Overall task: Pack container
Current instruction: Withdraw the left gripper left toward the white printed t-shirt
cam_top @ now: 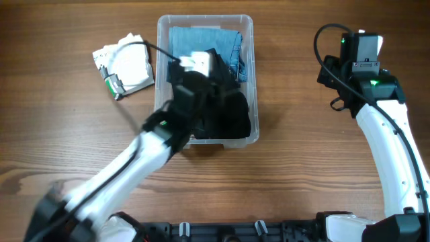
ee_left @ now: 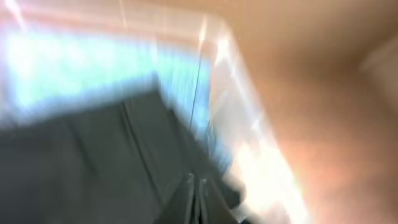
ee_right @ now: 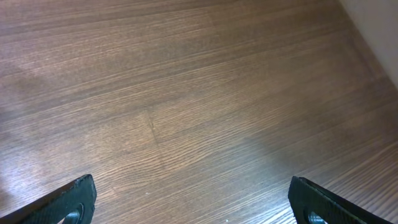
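The clear container (cam_top: 161, 40) stands at the table's back middle. A blue denim garment (cam_top: 228, 47) lies at its far end and a black garment (cam_top: 232, 114) fills its near end. My left gripper (cam_top: 201, 81) is above the container over the black garment. The blurred left wrist view shows its fingers (ee_left: 198, 199) pressed together above the black cloth (ee_left: 93, 162), with blue cloth (ee_left: 81, 62) beyond and the clear container wall (ee_left: 249, 124) to the right. My right gripper (ee_right: 193, 202) is open and empty over bare table at the right (cam_top: 359, 50).
A white bundle with a small green-tipped item (cam_top: 124, 66) lies on the table left of the container. The wooden table (cam_top: 295, 154) extends around it. The right arm's white link (cam_top: 396, 154) runs along the right side.
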`<action>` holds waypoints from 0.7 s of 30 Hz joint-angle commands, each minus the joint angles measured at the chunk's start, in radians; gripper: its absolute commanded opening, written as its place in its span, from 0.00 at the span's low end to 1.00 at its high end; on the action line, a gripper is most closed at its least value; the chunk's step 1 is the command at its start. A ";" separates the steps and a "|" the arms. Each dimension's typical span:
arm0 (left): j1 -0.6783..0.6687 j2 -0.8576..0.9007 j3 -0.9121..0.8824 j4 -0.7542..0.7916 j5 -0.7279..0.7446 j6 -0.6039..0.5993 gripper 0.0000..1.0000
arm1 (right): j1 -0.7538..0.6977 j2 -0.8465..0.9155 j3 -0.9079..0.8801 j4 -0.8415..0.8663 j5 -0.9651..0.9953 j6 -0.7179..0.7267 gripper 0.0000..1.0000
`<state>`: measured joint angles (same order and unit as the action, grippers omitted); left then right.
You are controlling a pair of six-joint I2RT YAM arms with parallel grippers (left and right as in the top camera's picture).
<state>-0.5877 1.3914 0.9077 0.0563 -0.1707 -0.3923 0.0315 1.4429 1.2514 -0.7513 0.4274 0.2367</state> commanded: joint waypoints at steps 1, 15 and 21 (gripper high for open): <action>0.064 -0.196 0.003 -0.026 -0.106 0.019 0.07 | -0.002 0.006 0.000 0.003 0.017 -0.001 1.00; 0.552 -0.270 0.003 -0.182 0.121 0.018 0.04 | -0.002 0.007 0.000 0.003 0.017 -0.001 1.00; 0.789 -0.119 0.003 -0.166 0.456 -0.158 0.04 | -0.002 0.006 0.000 0.003 0.017 -0.002 1.00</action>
<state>0.0834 1.1816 0.9100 -0.1200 0.0181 -0.4332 0.0315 1.4429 1.2514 -0.7509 0.4278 0.2367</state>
